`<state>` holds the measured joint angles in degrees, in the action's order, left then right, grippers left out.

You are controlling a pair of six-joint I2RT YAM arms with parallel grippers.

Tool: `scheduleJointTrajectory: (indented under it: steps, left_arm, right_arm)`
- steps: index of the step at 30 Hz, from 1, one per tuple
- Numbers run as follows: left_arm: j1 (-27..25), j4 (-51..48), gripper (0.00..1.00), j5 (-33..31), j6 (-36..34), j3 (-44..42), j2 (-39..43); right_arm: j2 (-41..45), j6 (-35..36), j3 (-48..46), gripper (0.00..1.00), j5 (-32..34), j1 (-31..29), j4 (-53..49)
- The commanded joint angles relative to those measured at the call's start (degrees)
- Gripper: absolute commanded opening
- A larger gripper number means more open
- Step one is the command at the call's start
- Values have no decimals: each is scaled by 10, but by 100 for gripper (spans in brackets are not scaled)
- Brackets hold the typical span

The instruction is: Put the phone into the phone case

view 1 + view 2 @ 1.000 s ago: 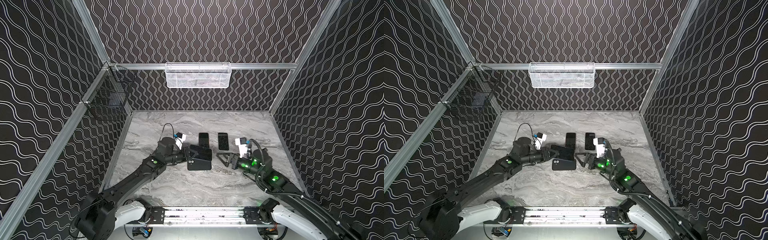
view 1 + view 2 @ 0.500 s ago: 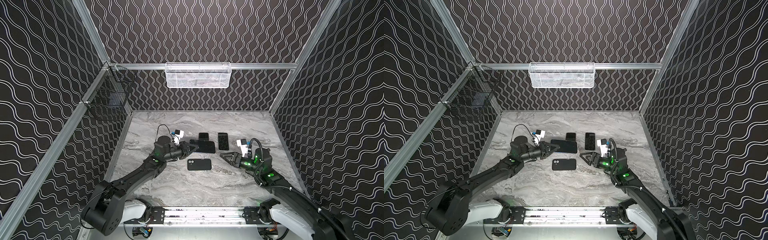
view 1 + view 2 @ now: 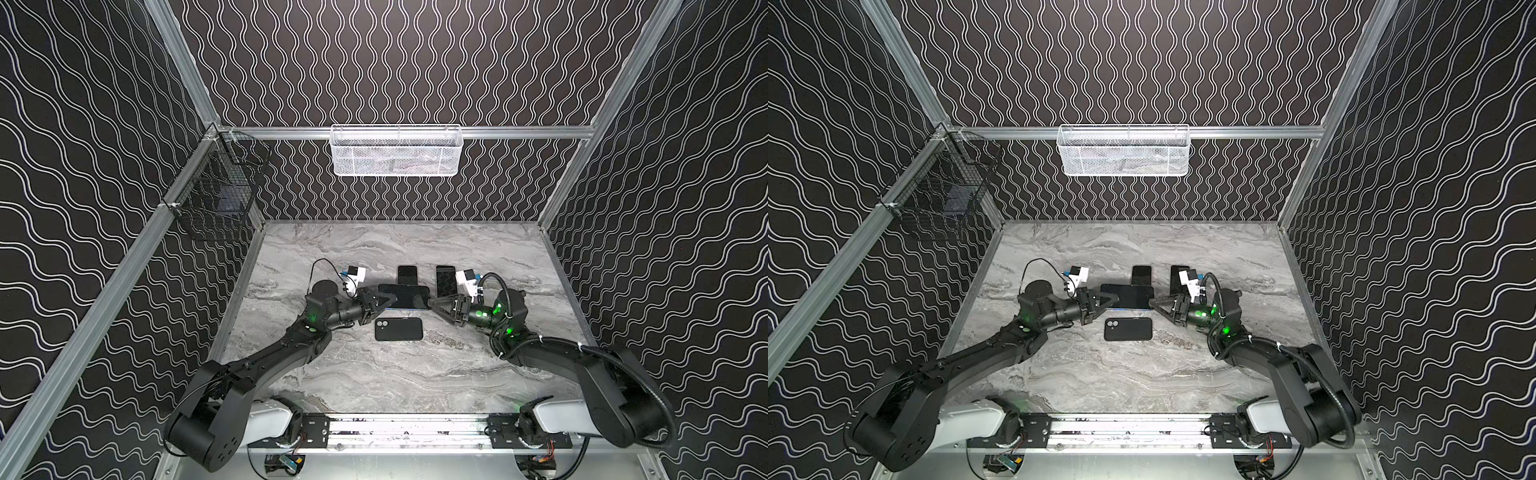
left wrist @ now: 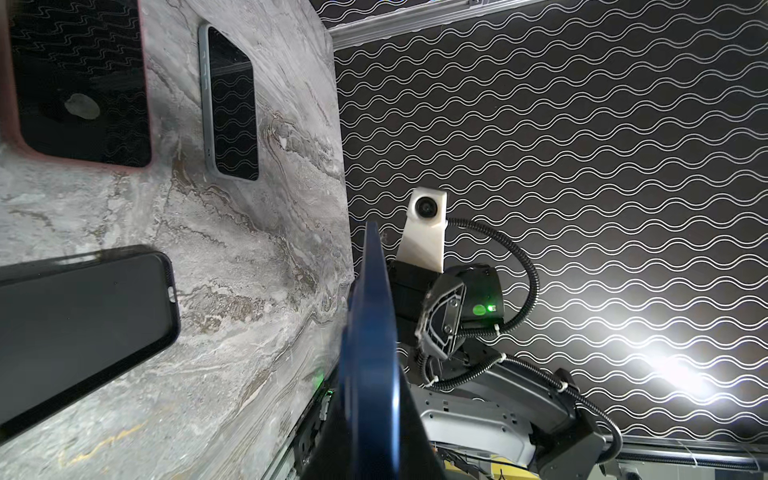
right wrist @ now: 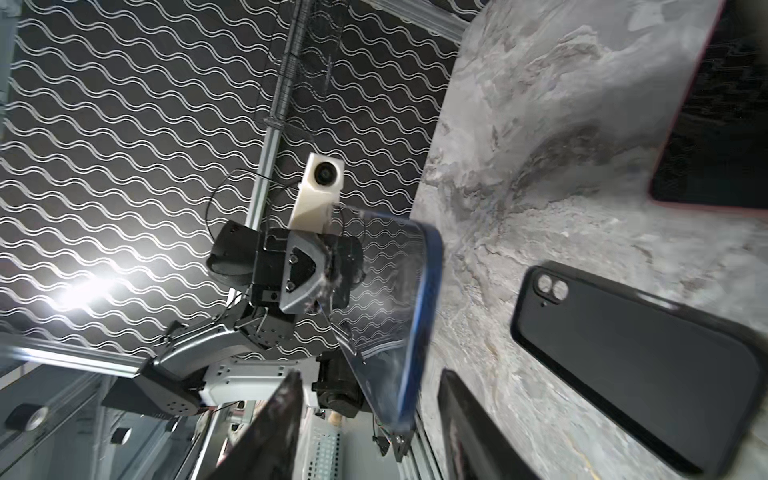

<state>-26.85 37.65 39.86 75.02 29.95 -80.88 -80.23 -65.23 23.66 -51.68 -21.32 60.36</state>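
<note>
Since a second ago the phone (image 3: pixel 405 297) has left its place over the phone case (image 3: pixel 399 329), and the right claw (image 3: pixel 434 306) has come to its free end, jaws narrower but still spread at each side of it. The left claw (image 3: pixel 386 304) pinches the other end, holding this thin glossy blue-rimmed slab above the marbled worktop (image 3: pixel 374 374). The one matte black case lies flat, lower, between both claws. Beyond them lie two more: a reddish-rimmed phone (image 4: pixel 83 83) and a grey-rimmed phone (image 4: pixel 230 104)
</note>
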Motion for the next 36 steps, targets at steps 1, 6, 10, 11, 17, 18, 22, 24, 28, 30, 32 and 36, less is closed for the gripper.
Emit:
scheduleJointTrajectory:
  steps: [1, 6, 10, 11, 17, 18, 22, 24, 28, 30, 32, 36]
  left_arm:
    - [-2, 55, 0, 14, 9, 1, -9]
    - [-7, 123, 0, 12, 37, -12, -41]
    - [-11, 148, 0, 13, 45, -18, -56]
    - [-13, 148, 0, 12, 44, -19, -56]
    - [-12, 105, 0, 13, 15, -18, -40]
    - [-13, 89, 0, 11, 4, -15, -35]
    - [-12, 13, 33, 5, -48, -1, -11]
    - [-12, -44, 57, -8, -87, 9, 10]
    - [-12, -218, 87, -70, -185, 42, 67]
    - [-11, -324, 98, -136, -233, 58, 102]
    - [-11, -395, 98, -202, -262, 67, 132]
    - [-11, -472, 99, -288, -268, 62, 164]
  right_arm:
    - [-19, -36, 16, 50, -16, -5, 91]
    - [-44, -50, 32, 38, -17, -11, 112]
    - [-58, -67, 28, 28, -13, -12, 141]
    - [-60, -69, 28, 25, -13, -12, 146]
    - [-66, -77, 25, 9, -12, -11, 155]
    - [-66, -77, 26, 7, -11, -11, 154]
    - [-59, -72, 26, 1, -8, -11, 138]
    - [-44, -55, 28, 0, -3, -11, 104]
    - [15, 23, 32, 0, 19, -11, -43]
    - [58, 82, 39, 0, 43, -12, -159]
    - [95, 130, 46, 0, 68, -13, -257]
    - [131, 201, 58, 0, 120, -29, -405]
